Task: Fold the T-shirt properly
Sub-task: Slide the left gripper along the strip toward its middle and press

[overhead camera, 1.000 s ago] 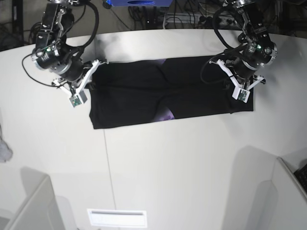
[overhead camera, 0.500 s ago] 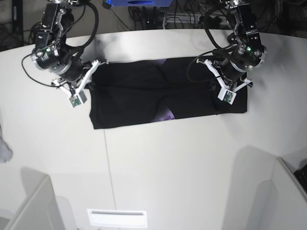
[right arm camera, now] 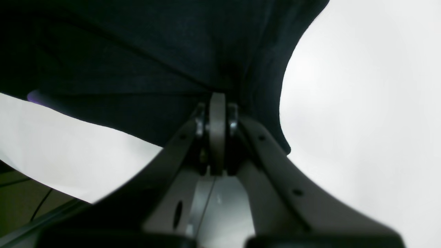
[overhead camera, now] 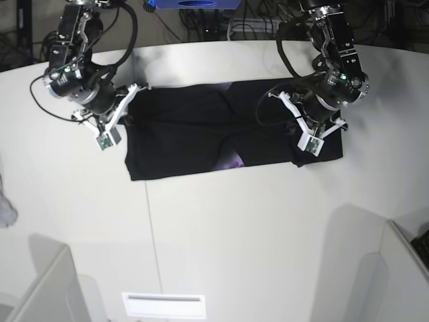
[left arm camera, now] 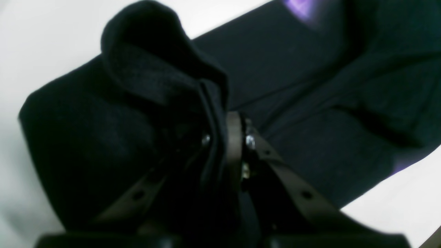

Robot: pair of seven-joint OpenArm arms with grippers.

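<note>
The left gripper (left arm camera: 224, 137) had clamped a bunched fold of the T-shirt (overhead camera: 201, 131) between its jaws. The right gripper (right arm camera: 217, 113) was fully closed, with shirt cloth at its tips.

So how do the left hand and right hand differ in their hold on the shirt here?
The left hand has a bunched wad of the T-shirt lifted and curling over it; the right hand pinches a flat edge. In the base view the left hand sits over the cloth, the right hand at its end. Both are shut on it.
</note>
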